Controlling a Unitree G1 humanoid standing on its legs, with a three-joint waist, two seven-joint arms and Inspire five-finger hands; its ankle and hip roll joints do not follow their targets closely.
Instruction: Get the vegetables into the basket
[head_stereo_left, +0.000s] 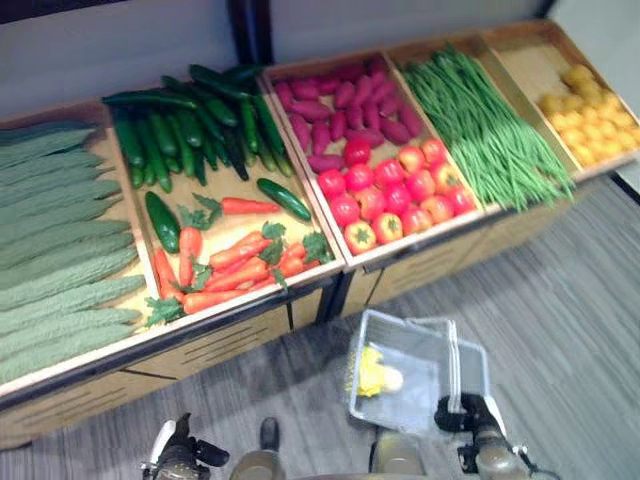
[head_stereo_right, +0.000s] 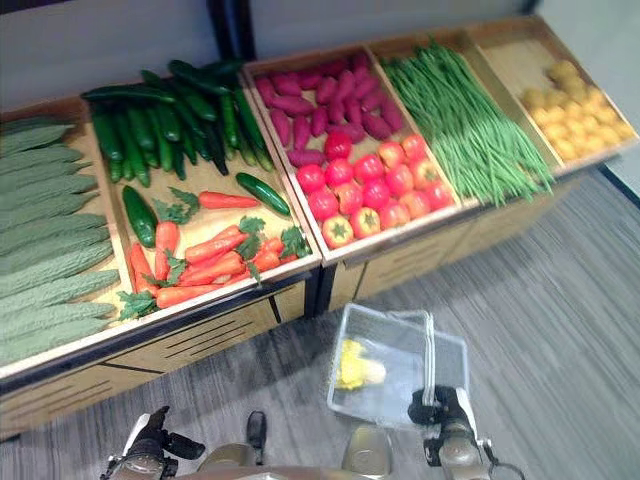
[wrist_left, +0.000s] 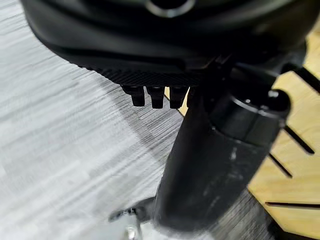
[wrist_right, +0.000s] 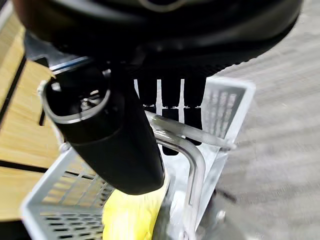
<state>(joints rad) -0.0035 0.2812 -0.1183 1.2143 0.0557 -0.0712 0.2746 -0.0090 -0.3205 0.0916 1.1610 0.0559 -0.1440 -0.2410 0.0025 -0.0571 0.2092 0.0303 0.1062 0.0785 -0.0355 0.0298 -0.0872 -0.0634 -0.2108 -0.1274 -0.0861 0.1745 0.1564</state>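
Grey striped floor runs in front of a long wooden produce stand (head_stereo_left: 250, 335), whose sloping bins hold, from left to right, bitter gourds (head_stereo_left: 55, 240), cucumbers (head_stereo_left: 185, 125) above carrots (head_stereo_left: 225, 260), purple sweet potatoes (head_stereo_left: 335, 110) above tomatoes (head_stereo_left: 395, 195), green beans (head_stereo_left: 485, 130) and small yellow fruit (head_stereo_left: 590, 110).

My right hand (wrist_right: 170, 107) has its fingers curled over the metal handle (wrist_right: 192, 150) of the pale wire basket (head_stereo_left: 400, 355), which hangs below the stand's front edge, level with the tomato bin. One yellow item (head_stereo_left: 372, 372) already lies inside; everything else is up in the bins. My left hand (wrist_left: 157, 95) hangs low near the floor by the stand's front panel, fingers open and holding nothing.

I judge the step in hand to be choosing and reaching for the next vegetable. To do it well I should keep the basket level and close under the front edge, keep the left hand open until it arrives, and take a loose piece near the front, such as a carrot or the stray cucumber, since packed rows could roll when disturbed.
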